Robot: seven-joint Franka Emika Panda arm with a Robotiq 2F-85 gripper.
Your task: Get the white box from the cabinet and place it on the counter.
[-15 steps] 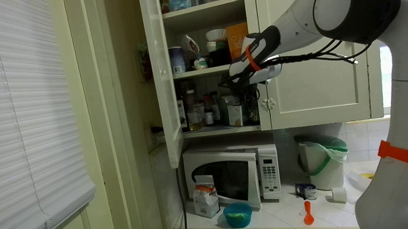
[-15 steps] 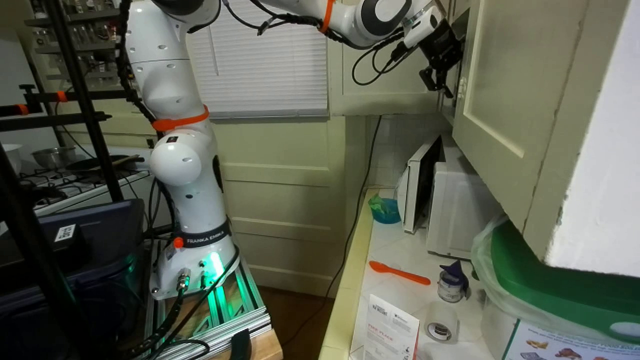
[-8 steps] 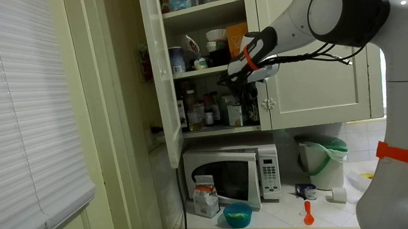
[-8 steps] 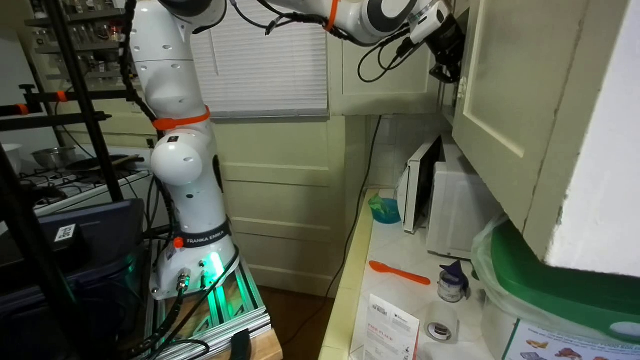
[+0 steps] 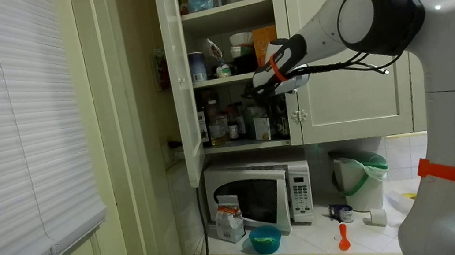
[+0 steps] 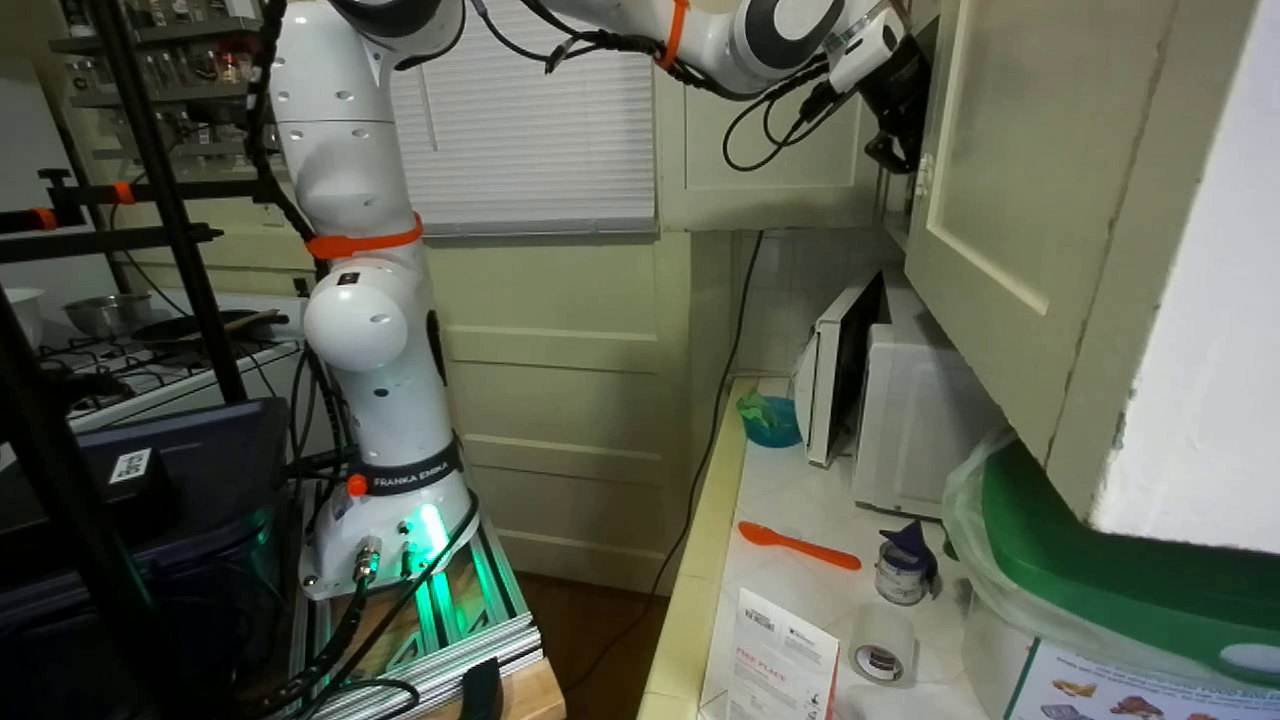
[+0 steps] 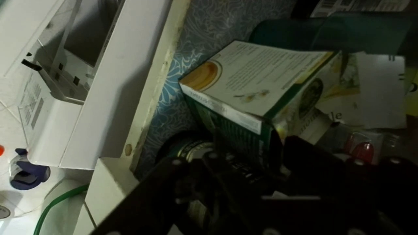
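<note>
In the cabinet [image 5: 223,81], on its lowest shelf [image 5: 243,147], the white box [image 7: 253,81] stood just ahead of the gripper [image 7: 254,142], one corner turned toward the gap between parted fingers [image 7: 297,155]; neither contact nor a hold could be made out.

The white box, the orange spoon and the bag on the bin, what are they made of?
The white box looks like thin, fairly matte cardboard: see its printed flat sides and folded edges.
The orange spoon looks smooth and one solid colour, so maybe plastic or silicone.
The bag is probably thin plastic: it's wrinkled and partly see-through.
</note>
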